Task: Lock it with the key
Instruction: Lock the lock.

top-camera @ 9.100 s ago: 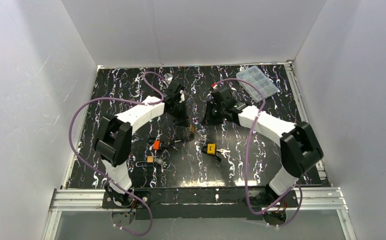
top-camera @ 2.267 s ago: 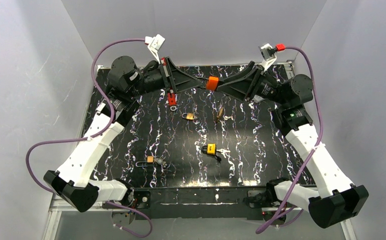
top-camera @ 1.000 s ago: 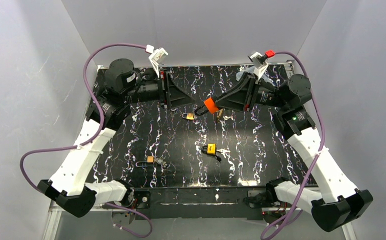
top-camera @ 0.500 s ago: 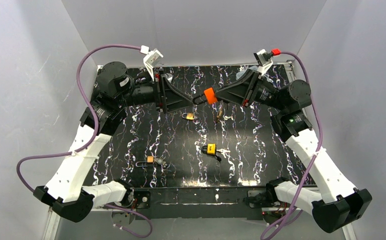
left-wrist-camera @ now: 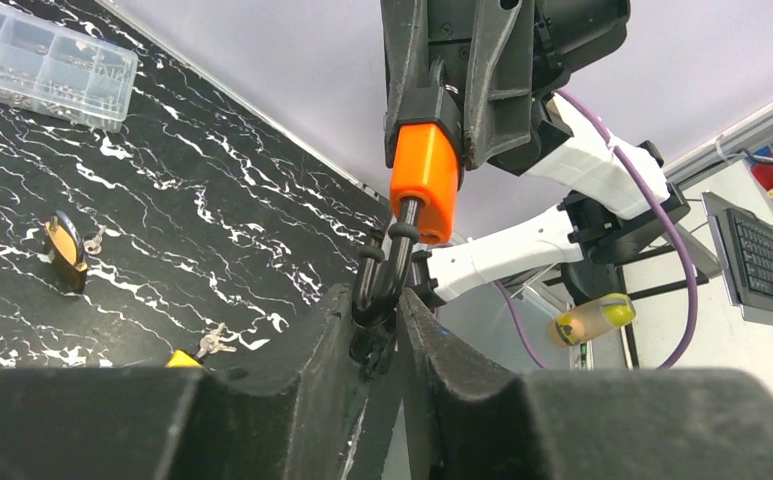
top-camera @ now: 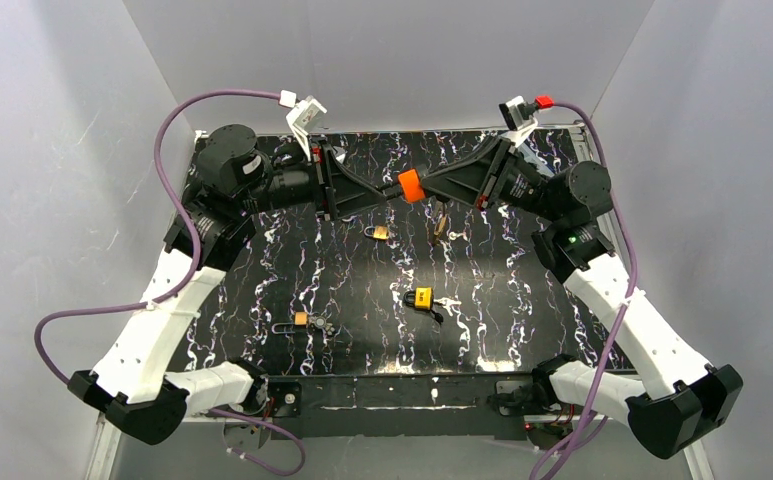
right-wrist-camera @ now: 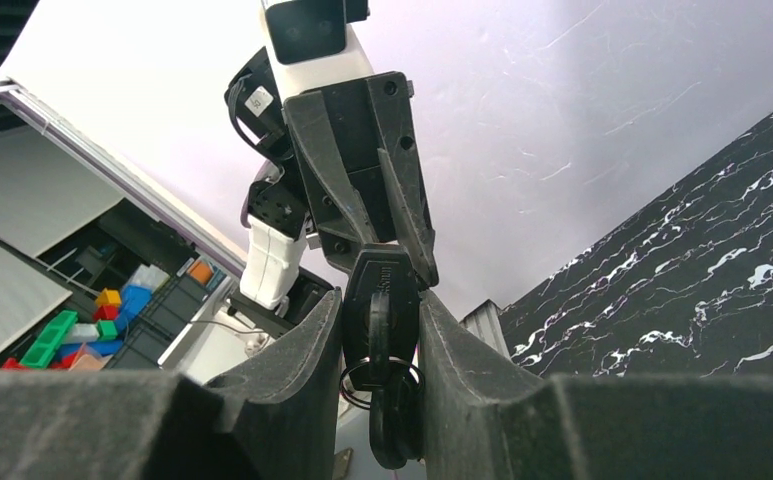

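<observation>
- The left gripper is pinched together on the bend of the black shackle, which it holds high over the far half of the table. The bar is round and smooth and the fingers catch only its curve. A push along the bar could therefore make it slide or roll out of the pinch.
- The shackle looks open: one leg enters the orange padlock while the other seems to end free beside it. If the free leg is not lined up with its hole, pressing the arms together would jam it against the body instead of seating it.
- The padlock hangs between the two grippers, resting on nothing. Should either grip give, it would swing on the other or fall among the loose padlocks lying on the table below.
- The right gripper is clamped on the black far end of the padlock's body, with the head of the key standing between the fingers. Any twist or sideways load from the left arm passes through the padlock's body into the right fingers. It could lever the body partly out, or turn it within the fingers.
- Spare keys dangle on a ring below the right fingers. They could swing into the jaws and snag when the wrist rotates.
</observation>
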